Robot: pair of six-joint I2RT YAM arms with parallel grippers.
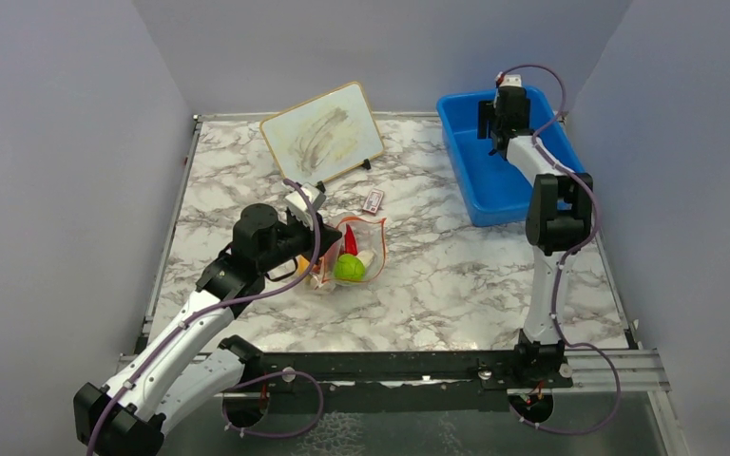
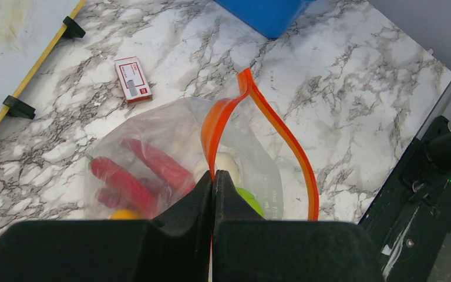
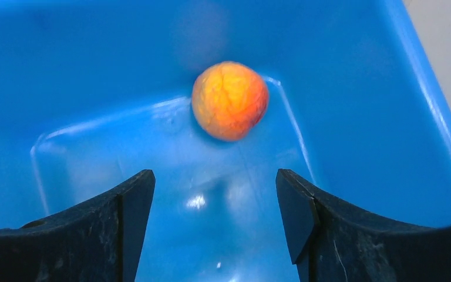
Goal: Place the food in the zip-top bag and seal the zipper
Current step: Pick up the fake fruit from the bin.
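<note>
Marble desk, blue bin at far right, clear zip-top bag mid-desk holding red chili and green round fruit, left fingers clenched on its orange zipper, right fingers spread wide and empty, facing peach-coloured fruit on bin floor, red-and-white card near bag.

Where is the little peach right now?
In the right wrist view, the peach lies on the floor of the blue bin at the table's far right, just ahead of the open right gripper.
</note>
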